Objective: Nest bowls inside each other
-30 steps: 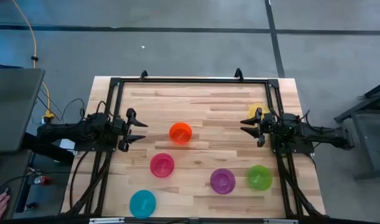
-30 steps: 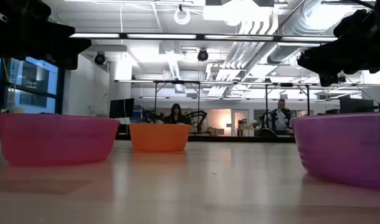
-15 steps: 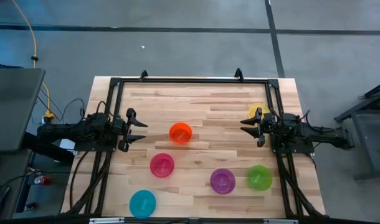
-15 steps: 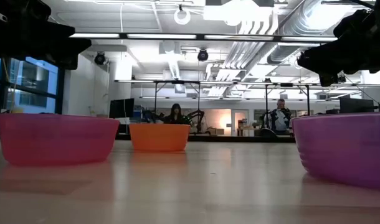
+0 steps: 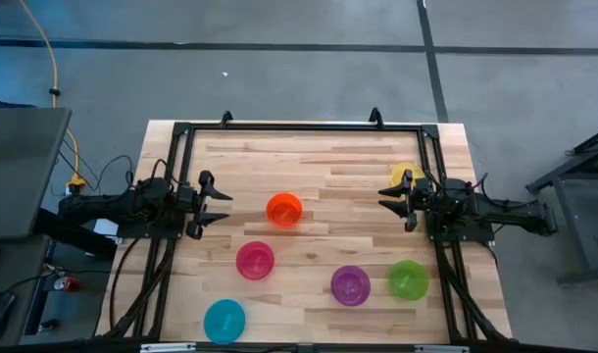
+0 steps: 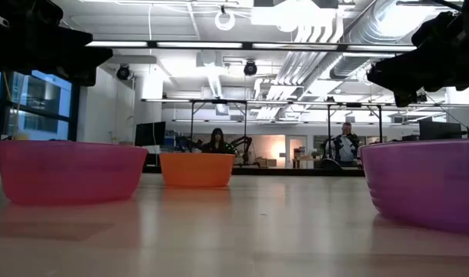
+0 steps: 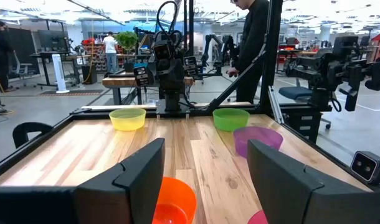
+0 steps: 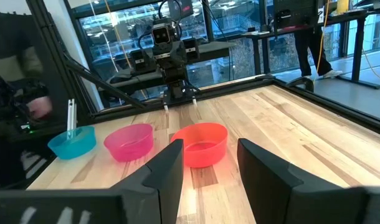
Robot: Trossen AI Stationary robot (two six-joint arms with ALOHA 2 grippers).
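Six bowls rest on their bases, apart, on the wooden table: orange (image 5: 284,210) at the middle, pink (image 5: 255,261), cyan-blue (image 5: 224,321) near the front left, purple (image 5: 350,285), green (image 5: 409,279), and yellow (image 5: 405,176), partly hidden under my right arm. My left gripper (image 5: 218,203) is open and empty above the table's left side, left of the orange bowl. My right gripper (image 5: 393,200) is open and empty above the right side, beside the yellow bowl. The orange bowl also shows in the left wrist view (image 7: 174,200) and in the right wrist view (image 8: 201,144).
A black metal frame (image 5: 299,126) runs along the table's far, left and right sides. People stand in the room beyond the table (image 7: 255,37). Bare wood lies between the bowls and along the far half of the table (image 5: 328,157).
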